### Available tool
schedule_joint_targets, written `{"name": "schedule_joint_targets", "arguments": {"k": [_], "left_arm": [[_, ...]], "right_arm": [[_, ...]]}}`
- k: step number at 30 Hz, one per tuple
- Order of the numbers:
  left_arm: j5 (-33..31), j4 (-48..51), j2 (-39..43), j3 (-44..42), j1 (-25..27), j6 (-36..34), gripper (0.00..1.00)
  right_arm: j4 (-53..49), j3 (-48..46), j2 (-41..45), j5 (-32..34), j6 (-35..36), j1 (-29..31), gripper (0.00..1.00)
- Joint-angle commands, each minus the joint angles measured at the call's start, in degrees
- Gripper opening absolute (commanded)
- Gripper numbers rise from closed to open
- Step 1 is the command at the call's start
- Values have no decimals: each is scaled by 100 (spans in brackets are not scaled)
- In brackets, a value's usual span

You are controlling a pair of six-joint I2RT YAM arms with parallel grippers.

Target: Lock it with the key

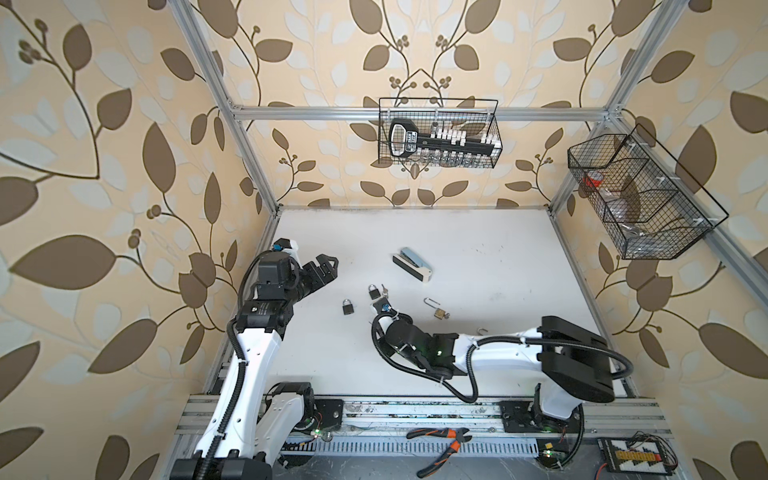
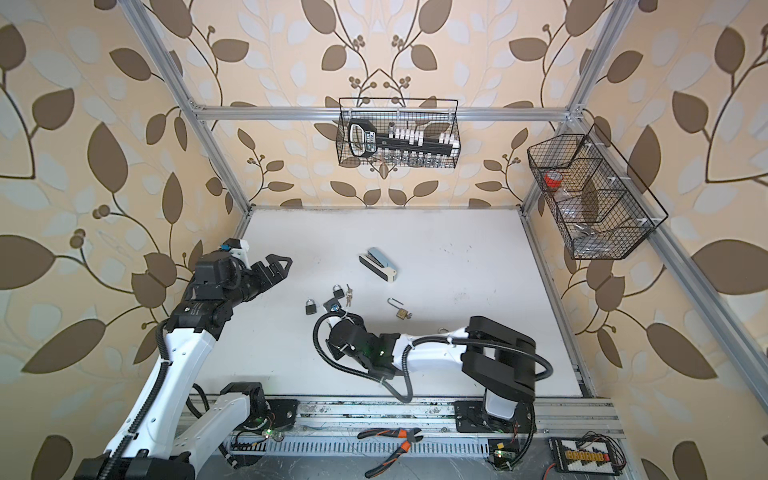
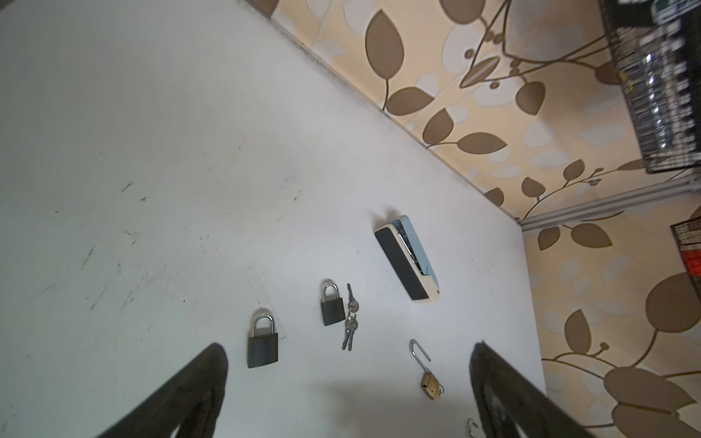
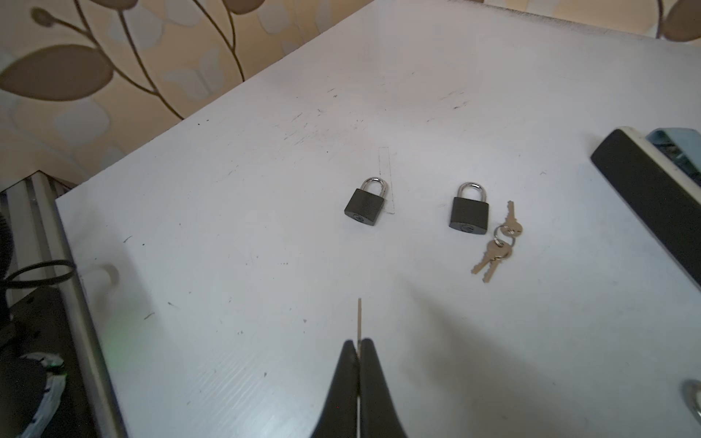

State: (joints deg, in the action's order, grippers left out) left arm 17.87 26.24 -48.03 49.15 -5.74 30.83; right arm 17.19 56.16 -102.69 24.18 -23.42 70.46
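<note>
lone black padlock [image 4: 364,206] shut, flat; second black padlock [image 4: 469,212] shut, keys [image 4: 497,242] just beside; brass padlock [image 3: 429,386] open

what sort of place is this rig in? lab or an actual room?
Likely a lab robot cell dressed as a room: wallpaper on an aluminium frame around a white table, with pliers and a circuit board by the front rail.

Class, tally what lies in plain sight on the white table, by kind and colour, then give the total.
Black padlocks: 2
Brass padlock, shackle open: 1
Bunch of keys: 1
Stapler: 1
Total: 5
Not counted: the thin tan strip pinched in the right end effector, and a metal hook half hidden by the right arm.
</note>
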Motion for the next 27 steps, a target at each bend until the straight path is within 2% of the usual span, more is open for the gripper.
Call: {"name": "schedule_joint_targets", "arguments": {"k": [1,3,6,12,18,27], "left_arm": [[213,-101,344,66,-491,359,99],[393,-42,270,23,-825,424,99],[551,84,100,60,-1011,344,99],[375,265,135,178,-1035,10,99],[345,283,136,71,-1035,-79,99],[114,470,154,78,-1035,-269,99]], "right_arm": [[83,575,-509,-75,-324,-159,0],[31,857,-816,-265,-487,-336,0],[-173,1364,-1294,-446,-495,-492,0],[-318,1851,-1893,-588,-628,-724,0],[-412,2105,-2134,-757,-617,-893,0],[-496,2329,-2432,-625,-572,-990,0]]}}
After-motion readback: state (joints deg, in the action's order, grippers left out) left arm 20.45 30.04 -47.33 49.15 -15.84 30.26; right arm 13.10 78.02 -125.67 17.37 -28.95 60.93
